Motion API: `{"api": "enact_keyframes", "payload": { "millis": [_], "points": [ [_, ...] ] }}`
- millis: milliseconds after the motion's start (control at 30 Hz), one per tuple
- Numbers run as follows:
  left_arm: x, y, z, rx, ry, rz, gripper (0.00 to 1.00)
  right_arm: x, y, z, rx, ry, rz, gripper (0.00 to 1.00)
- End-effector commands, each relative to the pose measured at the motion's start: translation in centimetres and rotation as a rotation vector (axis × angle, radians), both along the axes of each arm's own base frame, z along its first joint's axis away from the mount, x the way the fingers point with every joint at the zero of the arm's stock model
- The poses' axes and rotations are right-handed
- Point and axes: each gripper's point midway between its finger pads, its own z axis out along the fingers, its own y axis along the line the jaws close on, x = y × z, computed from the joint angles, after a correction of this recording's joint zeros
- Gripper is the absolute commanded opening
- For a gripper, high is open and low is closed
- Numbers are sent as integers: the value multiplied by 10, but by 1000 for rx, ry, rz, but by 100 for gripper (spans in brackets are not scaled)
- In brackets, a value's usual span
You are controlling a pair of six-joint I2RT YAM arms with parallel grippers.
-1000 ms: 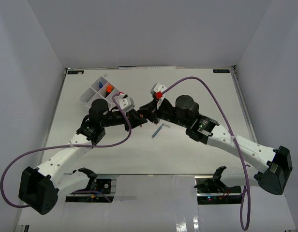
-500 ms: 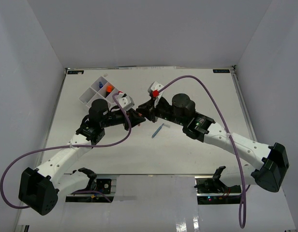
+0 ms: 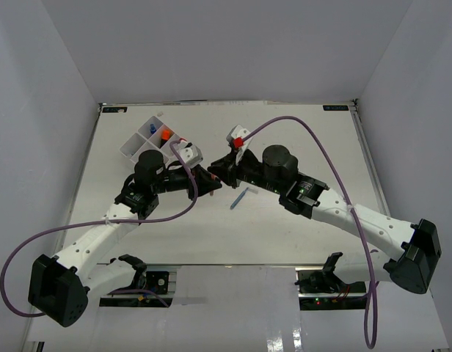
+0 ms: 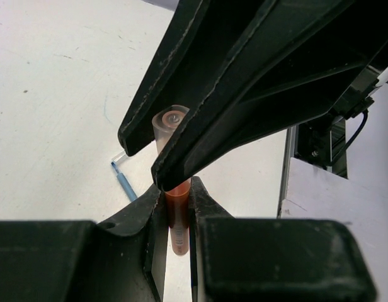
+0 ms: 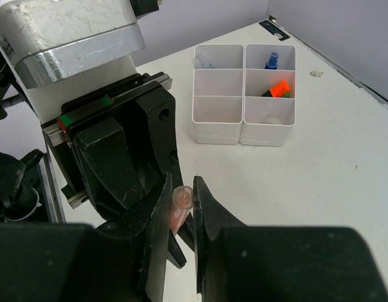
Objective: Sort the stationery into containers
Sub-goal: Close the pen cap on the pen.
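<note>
Left wrist view: left gripper (image 4: pixel 175 200) and right gripper (image 5: pixel 181 189) both clamp the pink pen (image 4: pixel 179 229); one should release fully before the other carries it to the divided tray (image 5: pixel 241 129).

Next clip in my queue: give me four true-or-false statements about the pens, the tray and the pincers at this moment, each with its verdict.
1. Both the left pincer and the right pincer are closed on the pink pen at once. True.
2. The blue pen lies inside the tray. False: it lies on the table, outside the tray, near the two pincers.
3. An orange highlighter sits in one of the tray's compartments. True.
4. The tray stands on the right arm's side of the table. False: it stands at the far left, beyond the left arm.
</note>
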Motion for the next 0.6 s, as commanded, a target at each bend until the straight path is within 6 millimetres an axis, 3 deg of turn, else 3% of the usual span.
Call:
{"api": "enact_keyframes", "payload": {
  "millis": [0,300,567],
  "points": [
    [-9,2,70,-148,-172,-44,5,10,-44,-103,-338,153,-148,8],
    [-16,1,19,-132,108,-27,14,30,-37,-81,-237,119,-233,8],
    [-21,5,4,-133,161,-8,25,39,-30,-73,-214,119,-247,8]
  ]
}}
